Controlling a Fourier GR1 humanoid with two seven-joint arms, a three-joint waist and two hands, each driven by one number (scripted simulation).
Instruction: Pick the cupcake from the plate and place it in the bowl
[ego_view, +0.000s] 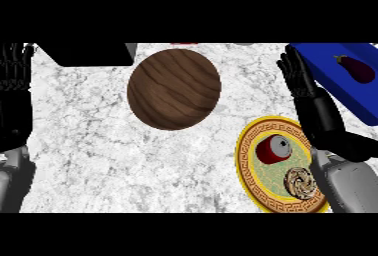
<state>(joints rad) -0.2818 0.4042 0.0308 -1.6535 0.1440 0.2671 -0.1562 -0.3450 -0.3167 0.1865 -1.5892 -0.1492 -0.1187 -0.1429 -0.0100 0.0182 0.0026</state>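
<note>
- The bench (96, 150) under me is white marble with grey veining, and it fills most of the frame.
- One black box-shaped block (85, 54) sits at the upper left of centre, and one blue rectangular tray (336, 82) at the upper right holds a single dark purple eggplant (356, 68).
- One brown wooden bowl (174, 89) lies upper centre, well apart from the plate.
- One round yellow plate with a patterned gold rim (251, 150) lies lower right; on it are two items: a red can with a grey top (275, 148) and, just below it, a brown swirled pastry (301, 182).
- My right hand (310, 95) hangs released, fingers straight, beside the plate's right edge.
- My left hand (13, 95) rests unclenched at the left edge, fingers up.
</note>
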